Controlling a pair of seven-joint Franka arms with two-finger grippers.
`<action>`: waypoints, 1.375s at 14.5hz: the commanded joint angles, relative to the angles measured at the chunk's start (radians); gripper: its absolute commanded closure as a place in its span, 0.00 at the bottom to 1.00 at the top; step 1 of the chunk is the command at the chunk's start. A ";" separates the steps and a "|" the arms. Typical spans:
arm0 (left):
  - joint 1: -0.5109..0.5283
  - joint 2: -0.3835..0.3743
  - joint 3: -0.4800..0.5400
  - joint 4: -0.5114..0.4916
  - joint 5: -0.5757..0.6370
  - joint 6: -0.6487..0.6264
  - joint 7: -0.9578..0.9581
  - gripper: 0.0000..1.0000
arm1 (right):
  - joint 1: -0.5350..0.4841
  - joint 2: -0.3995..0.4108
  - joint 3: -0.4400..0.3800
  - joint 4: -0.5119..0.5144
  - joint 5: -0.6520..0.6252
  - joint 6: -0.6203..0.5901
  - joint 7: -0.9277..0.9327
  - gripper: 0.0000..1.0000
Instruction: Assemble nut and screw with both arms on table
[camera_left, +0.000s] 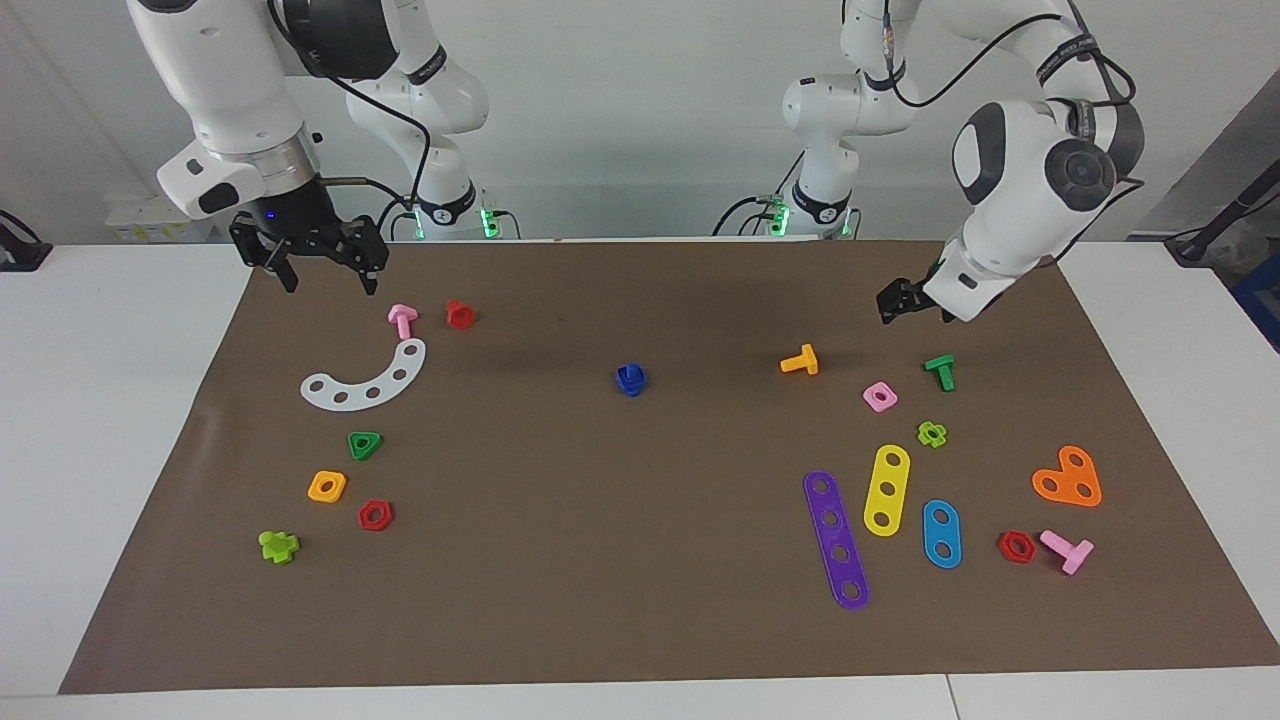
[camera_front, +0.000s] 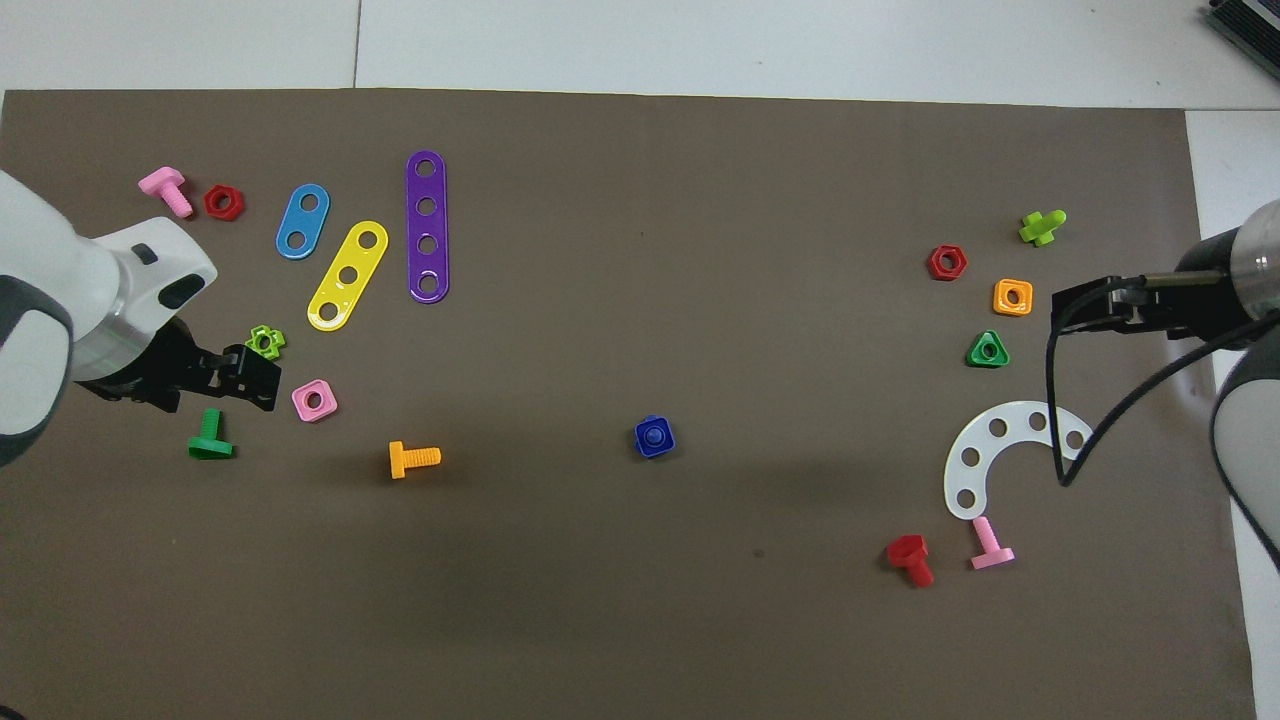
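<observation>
Nut (camera_left: 631, 379) and screw (camera_front: 654, 436) sit already joined at the middle of the table's mat (camera_left: 640, 560), so the assembly looks done; nothing calls for more than parking. Both grippers hang well apart from it: right gripper (camera_left: 320, 262) with fingers spread over its end, left gripper (camera_left: 893, 301) open.

table (camera_left: 120, 420) | brown mat (camera_left: 640, 600) | nut on screw (camera_left: 630, 379) mid-mat
</observation>
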 joint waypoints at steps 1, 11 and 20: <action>0.060 -0.085 -0.011 -0.015 0.030 0.077 0.048 0.00 | -0.020 0.004 0.012 0.019 0.026 -0.038 -0.026 0.00; 0.092 -0.030 -0.011 0.170 0.030 0.080 0.084 0.00 | -0.020 0.003 0.012 0.015 0.026 -0.035 0.009 0.00; 0.092 -0.031 -0.013 0.167 0.021 0.084 0.139 0.00 | -0.011 0.004 0.012 0.015 0.058 -0.029 0.043 0.00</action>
